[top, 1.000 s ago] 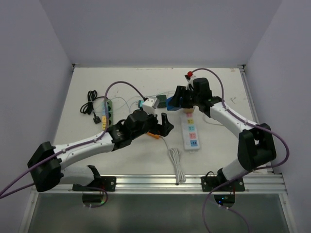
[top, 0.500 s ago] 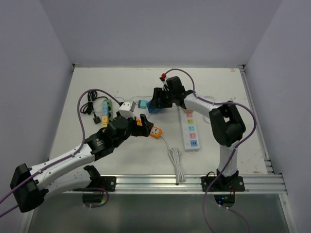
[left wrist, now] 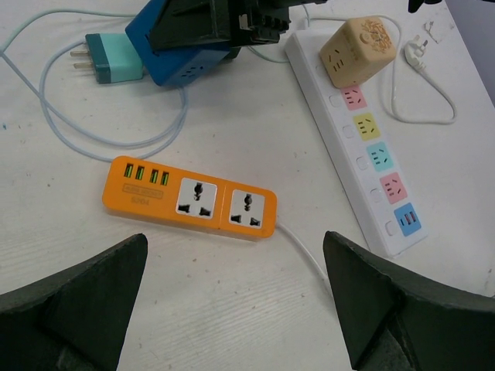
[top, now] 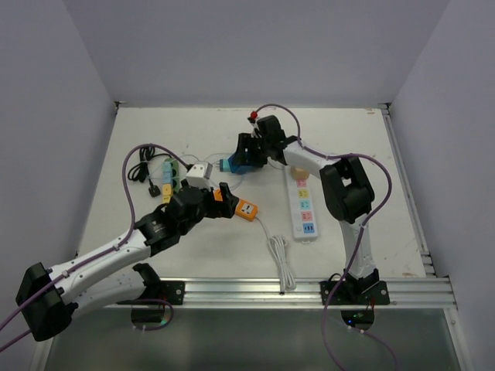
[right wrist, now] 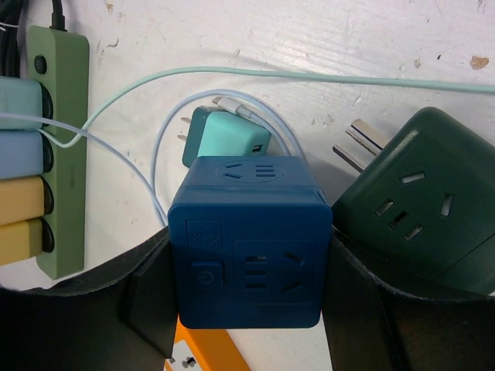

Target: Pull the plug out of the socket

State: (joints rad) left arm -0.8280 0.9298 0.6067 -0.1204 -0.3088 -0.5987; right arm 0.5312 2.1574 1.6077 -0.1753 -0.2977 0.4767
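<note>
My right gripper [top: 246, 154] is letting go of a blue cube socket [top: 240, 164], its fingers at both sides in the right wrist view [right wrist: 249, 255]. A teal plug [right wrist: 228, 139] with a pale cable lies just beyond the cube, its prongs bare and pointing away; it also shows from above [top: 225, 165] and in the left wrist view [left wrist: 114, 60]. A dark green cube plug [right wrist: 418, 205] with bare prongs lies to the cube's right. My left gripper [left wrist: 234, 243] is open and empty, hovering over an orange power strip [left wrist: 189, 199] that lies at table centre [top: 246, 209].
A white power strip [top: 303, 205] lies to the right with a beige cube [left wrist: 357, 50] plugged into its far end. A green power strip [top: 170, 176] and a coiled black cable [top: 141, 166] lie at the left. A white cable [top: 280, 259] runs to the front edge.
My right gripper has carried the blue cube left, away from the white power strip. My left arm has drawn back to the left, uncovering the orange strip.
</note>
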